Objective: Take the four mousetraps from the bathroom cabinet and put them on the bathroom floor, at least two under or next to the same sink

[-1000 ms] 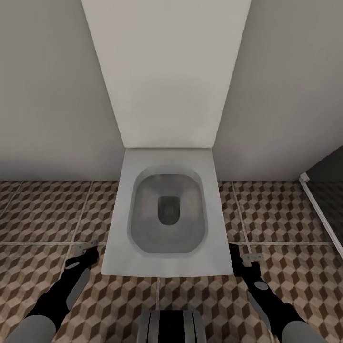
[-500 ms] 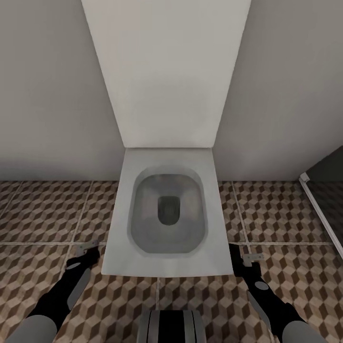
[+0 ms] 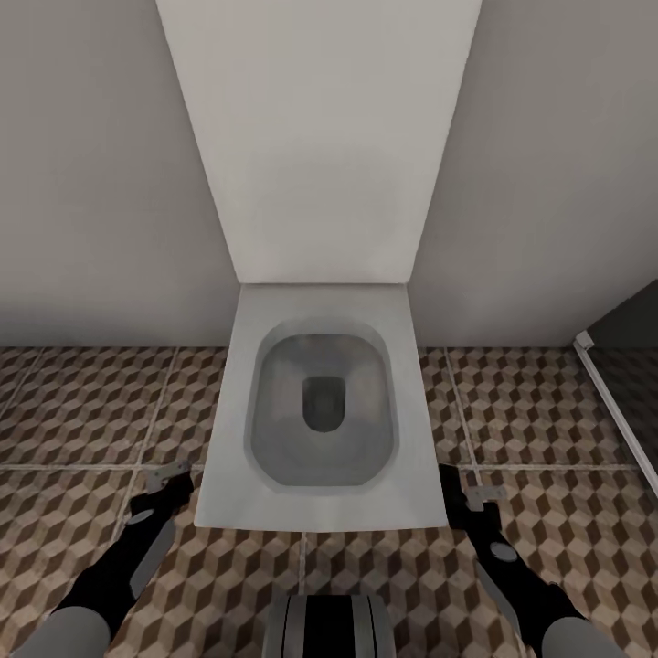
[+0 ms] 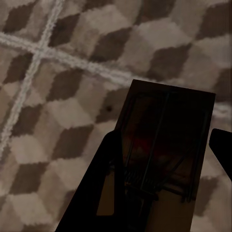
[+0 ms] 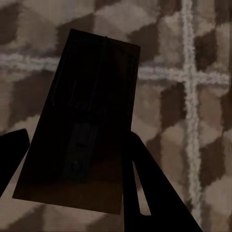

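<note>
Now carrying step: facing toilet, both arms low over floor. Left tool clamped on trap; right tool clamped on second trap. Each trap held at end, long axis running out along fingers, free end pointing away from wrist. No sink ahead. Next, likely: turn base, find sink, lower traps flat beside it, then release.
</note>
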Robot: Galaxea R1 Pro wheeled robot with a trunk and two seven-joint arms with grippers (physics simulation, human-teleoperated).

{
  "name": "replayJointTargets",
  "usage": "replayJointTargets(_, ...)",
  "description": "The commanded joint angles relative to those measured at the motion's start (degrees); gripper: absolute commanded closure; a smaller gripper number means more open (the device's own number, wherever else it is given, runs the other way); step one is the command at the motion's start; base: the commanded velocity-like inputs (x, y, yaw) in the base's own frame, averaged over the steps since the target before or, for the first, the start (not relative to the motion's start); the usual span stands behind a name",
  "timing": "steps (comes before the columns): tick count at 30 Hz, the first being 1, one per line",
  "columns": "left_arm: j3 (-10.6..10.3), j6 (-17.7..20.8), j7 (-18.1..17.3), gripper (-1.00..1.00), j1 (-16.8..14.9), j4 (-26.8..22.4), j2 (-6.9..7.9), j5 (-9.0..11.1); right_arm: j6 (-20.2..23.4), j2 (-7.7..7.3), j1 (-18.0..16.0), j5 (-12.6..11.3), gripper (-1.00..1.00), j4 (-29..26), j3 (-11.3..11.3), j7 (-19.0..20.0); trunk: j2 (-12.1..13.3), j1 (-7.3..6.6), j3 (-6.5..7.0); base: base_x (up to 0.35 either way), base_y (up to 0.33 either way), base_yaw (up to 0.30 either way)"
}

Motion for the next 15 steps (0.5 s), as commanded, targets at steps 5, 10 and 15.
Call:
replayJointTargets(5,-0.33,-0.25,-0.18,1.00,-0.06,0.14,0.36,0.28,-1.77,-0.07,-0.03,-0.56,1.00,1.52,0.46,-0.51,-0.01,-0.01,-0.03,0.000,0.000,0.000)
replayJointTargets(10,-0.31,-0.39,-0.25,1.00,-0.01,0.18,0.40,0.26,-2.01,-0.05,-0.03,-0.53,1.00,1.74,0.39,-1.09,-0.01,-0.01,-0.03,0.000,0.000,0.000)
replayJointTargets(15,-0.29,-0.40,-0.18,1.00,-0.01,0.18,0.40,0.19,-2.04,-0.06,-0.03,-0.47,1.00,1.76,0.37,-3.25,-0.01,-0.01,-0.03,0.000,0.000,0.000)
